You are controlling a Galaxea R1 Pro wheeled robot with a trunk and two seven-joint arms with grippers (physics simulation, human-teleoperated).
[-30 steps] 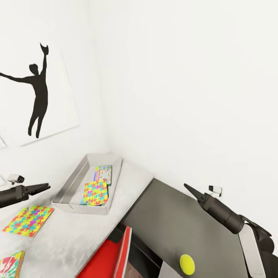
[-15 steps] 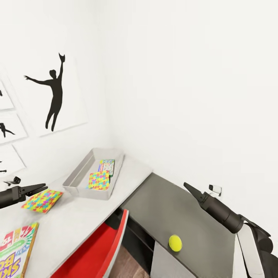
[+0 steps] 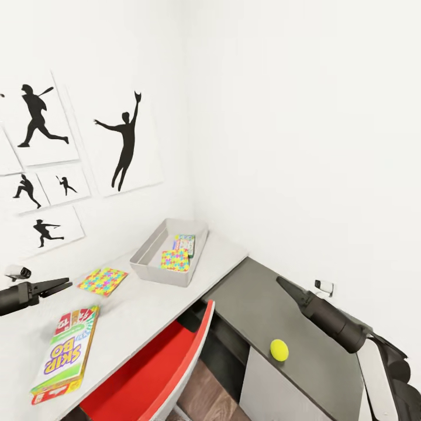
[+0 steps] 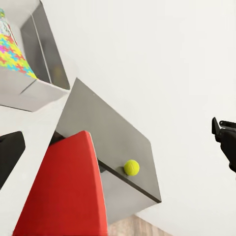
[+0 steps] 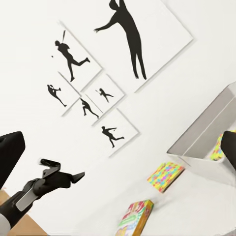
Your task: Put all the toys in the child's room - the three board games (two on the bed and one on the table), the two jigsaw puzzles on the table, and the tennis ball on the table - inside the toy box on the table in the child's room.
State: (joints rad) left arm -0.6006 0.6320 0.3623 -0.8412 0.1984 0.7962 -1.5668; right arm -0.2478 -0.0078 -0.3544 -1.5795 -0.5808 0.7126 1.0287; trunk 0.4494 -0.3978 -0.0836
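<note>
That tennis ball [image 3: 279, 349] looks light and rolly, so I'd pinch across its middle; right end effector [image 3: 280, 282] open and empty, left end effector [image 3: 65, 285] too.

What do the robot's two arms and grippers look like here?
Both are matte black. The left gripper ends in slim tapered fingers, with a small white-and-black camera module above its wrist. The right gripper narrows to a point from a dark cylindrical forearm, with a similar small white module beside it and a pale grey-white arm segment behind.
</note>
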